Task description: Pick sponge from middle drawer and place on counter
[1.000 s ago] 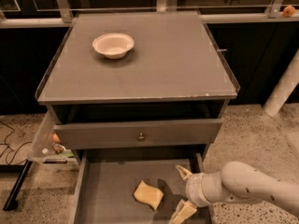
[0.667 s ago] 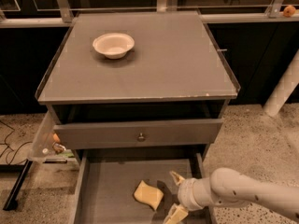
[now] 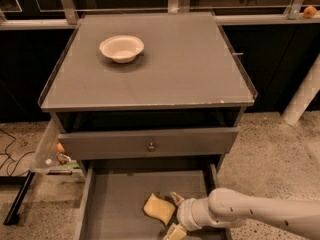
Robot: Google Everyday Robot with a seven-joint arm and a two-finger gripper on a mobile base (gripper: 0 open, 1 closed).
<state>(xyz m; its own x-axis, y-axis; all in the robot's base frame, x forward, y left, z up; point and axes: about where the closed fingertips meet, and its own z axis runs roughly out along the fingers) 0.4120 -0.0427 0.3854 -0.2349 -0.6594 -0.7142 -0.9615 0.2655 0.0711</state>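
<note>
Gripper (image 3: 171, 215) sits low in the middle drawer (image 3: 117, 201), near right part. Its two fingers are spread apart, one (image 3: 176, 198) far of the sponge's right end and one near. Whether they touch the sponge, cannot tell. Sponge (image 3: 158, 209) lies flat on the drawer floor, right of centre, pale yellow, close to the near edge of view. The drawer is pulled out, with bare floor to the left of the sponge up to the left side wall. White arm (image 3: 260, 214) comes in from the right over the drawer's right wall. Closed drawer front (image 3: 148, 143) with round knob hangs just above the far end of the drawer. Counter (image 3: 185, 69) on top has thin raised side rims and a pale worn front edge. White bowl (image 3: 121, 48) stands at far left; the rest of the top is bare.
</note>
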